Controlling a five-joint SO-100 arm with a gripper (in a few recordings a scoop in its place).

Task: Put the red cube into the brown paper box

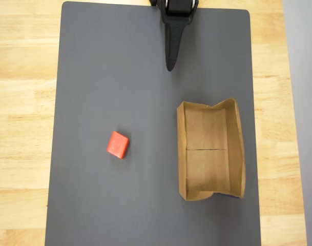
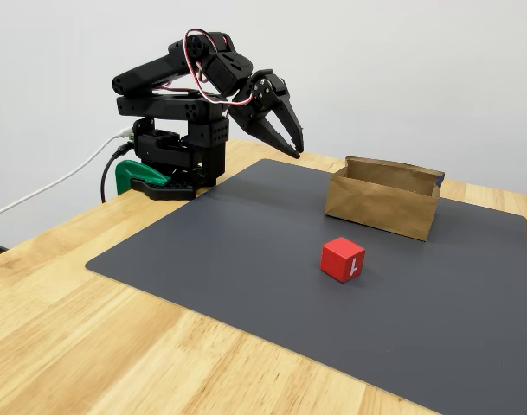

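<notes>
The red cube point(image 2: 343, 259) is seen on the grey mat point(image 2: 246, 259), well inside its edges with open mat all round, apart from the brown paper box point(image 2: 382, 202) near the mat's far edge, and well apart from the gripper point(image 2: 291, 147), held raised over the mat's corner by the arm's base with its jaws shut and holding nothing.

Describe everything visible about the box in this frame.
The box is a rectangular open-topped tray of tan kraft paper with low, uneven walls and a fold line across its floor. It looks empty and sits upright on the dark mat, right of the cube in the overhead view. Nothing else touches it.
</notes>
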